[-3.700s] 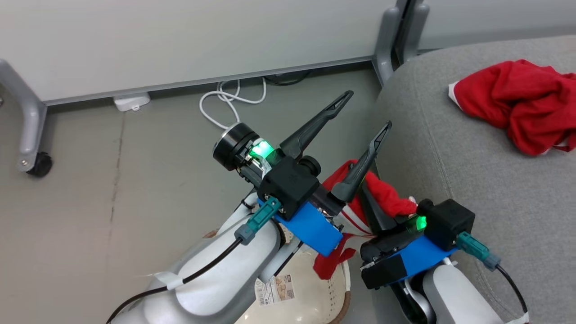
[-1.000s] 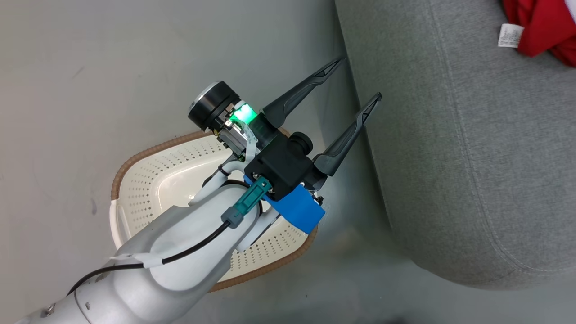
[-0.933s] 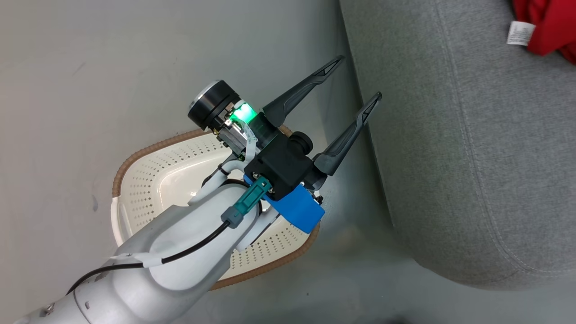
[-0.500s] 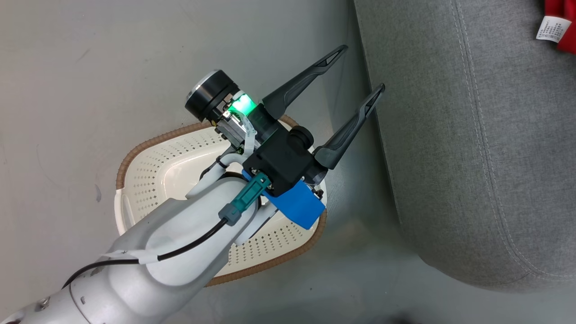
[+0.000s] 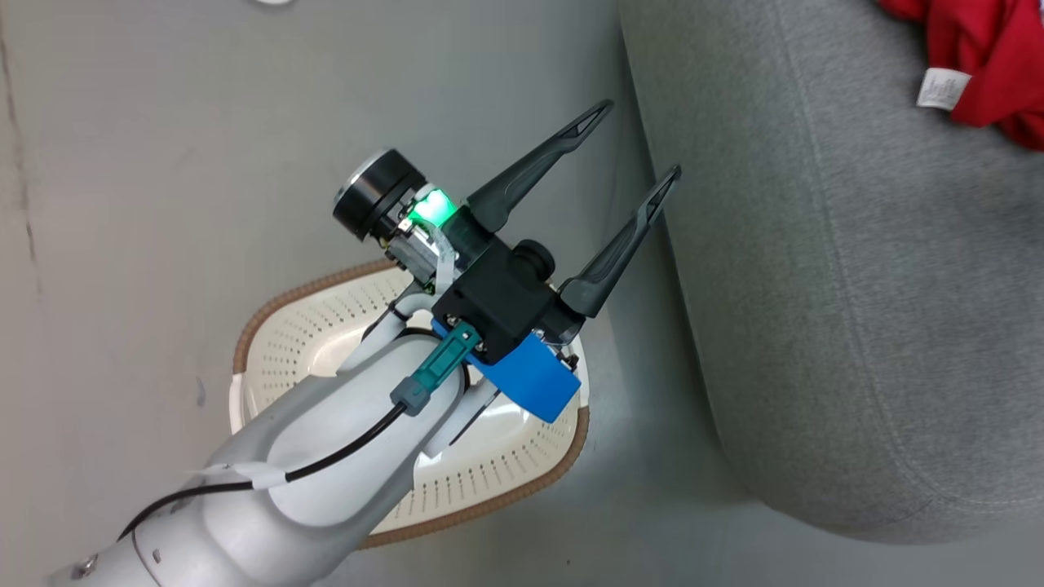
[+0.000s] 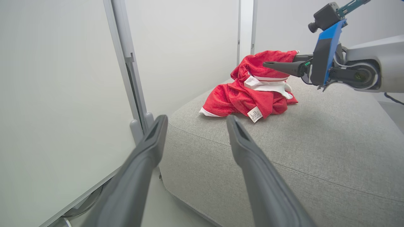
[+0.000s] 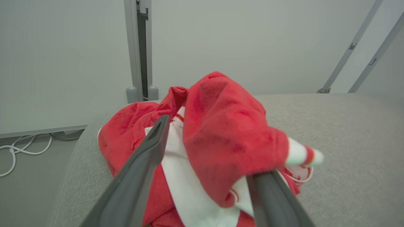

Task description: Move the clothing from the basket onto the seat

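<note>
The cream basket [image 5: 302, 342] stands on the floor beside the seat [image 5: 816, 285]; its inside shows no clothing where my left arm does not cover it. My left gripper [image 5: 642, 139] hovers open above it, fingers [image 6: 148, 148] pointing at the seat's [image 6: 315, 151] edge. Both red garments lie heaped on the cushion [image 7: 347, 132]: the plain one [image 6: 233, 97] with a label tag, the white-panelled one [image 6: 268, 83] on top. My right gripper [image 7: 211, 148] stands open over the heap, and a fold of the striped garment [image 7: 227, 132] is draped over its right finger. The clothing [image 5: 987, 49] shows at the top right.
Grey partition posts [image 6: 126, 63] and pale wall panels stand behind the seat, close to its back corner [image 7: 139, 47]. A white cable [image 7: 12, 151] lies on the floor by the wall. Bare grey floor [image 5: 163, 163] stretches left of the basket.
The right gripper carried the striped garment from beside the basket onto the seat and opened there. The head camera dropped and turned. The left gripper has stayed open above the basket.
</note>
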Available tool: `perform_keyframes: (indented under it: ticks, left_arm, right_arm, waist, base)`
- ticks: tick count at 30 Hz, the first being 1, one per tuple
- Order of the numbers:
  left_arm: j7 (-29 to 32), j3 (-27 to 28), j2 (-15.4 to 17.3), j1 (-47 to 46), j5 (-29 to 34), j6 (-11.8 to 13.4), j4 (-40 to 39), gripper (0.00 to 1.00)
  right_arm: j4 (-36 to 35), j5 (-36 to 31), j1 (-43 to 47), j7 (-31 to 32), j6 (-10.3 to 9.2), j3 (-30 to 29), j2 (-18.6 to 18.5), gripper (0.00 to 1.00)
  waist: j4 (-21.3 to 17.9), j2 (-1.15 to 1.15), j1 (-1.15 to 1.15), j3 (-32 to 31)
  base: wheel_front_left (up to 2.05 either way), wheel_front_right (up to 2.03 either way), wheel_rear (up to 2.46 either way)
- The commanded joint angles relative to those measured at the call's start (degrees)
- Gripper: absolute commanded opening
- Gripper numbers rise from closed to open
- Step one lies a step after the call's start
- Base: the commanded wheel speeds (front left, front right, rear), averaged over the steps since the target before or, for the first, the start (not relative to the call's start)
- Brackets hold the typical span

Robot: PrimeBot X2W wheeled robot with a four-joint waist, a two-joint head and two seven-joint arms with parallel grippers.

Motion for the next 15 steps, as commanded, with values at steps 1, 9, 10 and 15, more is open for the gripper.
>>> perform_keyframes:
  ticks: [1,9,10,15]
  left_arm:
    - [-0.29,0.54,-0.09,1.19,-0.48,0.42,0.23,1.0]
    - [-0.66,2.04,0.03,5.78,-1.62,1.28,1.03,1.0]
    - [-0.66,2.44,0.0,6.42,-1.79,1.36,0.99,1.0]
    - [-0.69,4.65,-0.57,10.9,-2.25,1.75,0.67,1.0]
  right_arm:
    - [-0.91,-0.06,2.9,-0.02,0.01,0.29,0.47,1.0]
    - [-6.83,-0.32,14.27,-0.02,0.01,0.45,2.95,1.0]
    - [-7.88,-0.45,15.52,-0.02,0.01,0.55,3.5,1.0]
    - [-15.4,-1.3,22.23,-0.03,0.01,2.14,7.08,1.0]
  waist:
    - [-1.13,0.0,0.0,-2.21]
    - [-0.66,0.0,0.0,-9.43]
    - [-0.41,0.0,0.0,-10.35]
    - [1.54,0.0,0.0,-15.05]
  base:
    - [0.0,0.0,0.0]
    - [0.0,0.0,0.0]
    - [0.0,0.0,0.0]
    - [0.0,0.0,0.0]
